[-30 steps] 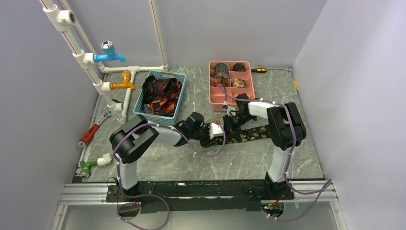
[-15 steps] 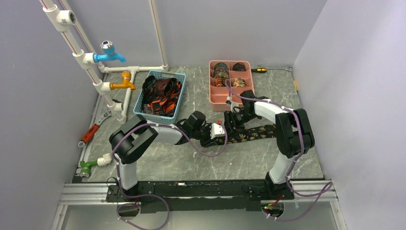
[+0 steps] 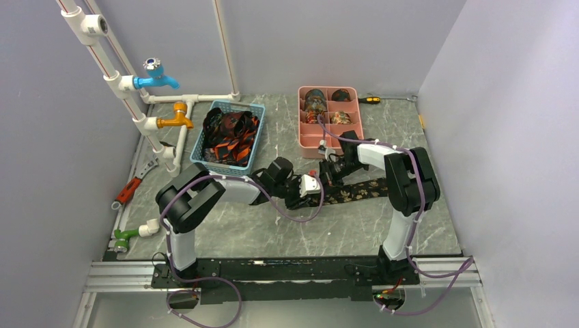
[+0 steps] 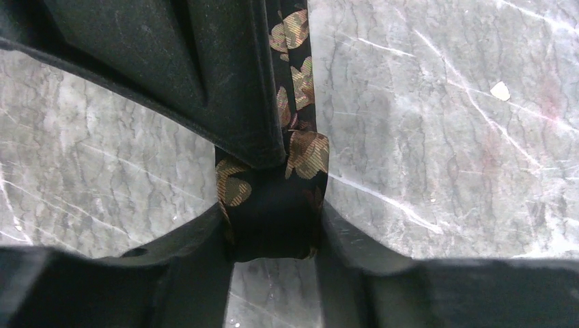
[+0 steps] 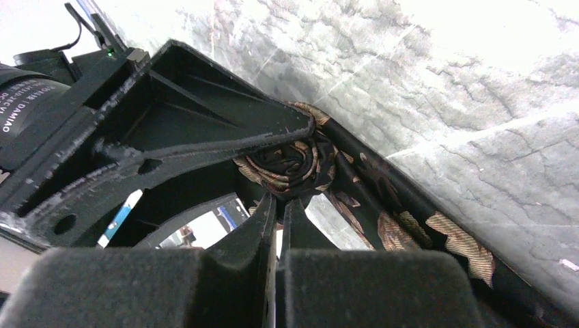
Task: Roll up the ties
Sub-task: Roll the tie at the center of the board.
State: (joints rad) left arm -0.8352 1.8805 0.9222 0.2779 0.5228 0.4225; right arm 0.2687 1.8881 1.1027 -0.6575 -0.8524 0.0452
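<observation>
Ties (image 3: 231, 137) not yet rolled lie heaped in the blue basket (image 3: 205, 154), at ten o'clock from the table's middle. Left gripper (image 3: 314, 191): opening slightly around the coil (image 4: 273, 212) of the one tie under work, with a finger (image 4: 184, 280) on either side. Judged purpose: to stop the wound turns from springing loose. Right gripper (image 3: 330, 171): set at one o'clock of the coil, jaws closed together, tips against the coil's spiral face. Whether they pinch a fold cannot be told. Judged purpose: to turn or tighten the roll while the left one stays around it. Unrolled tail (image 3: 358, 189): lies flat on the table (image 3: 225, 225) and runs towards three o'clock, straight enough to feed into the roll. Pink tray (image 3: 311, 142): at twelve o'clock of the coil, with finished rolls (image 3: 315, 102) in its far compartments. Task judged part done, with this tie's winding in hand and the basket's heap outstanding.
</observation>
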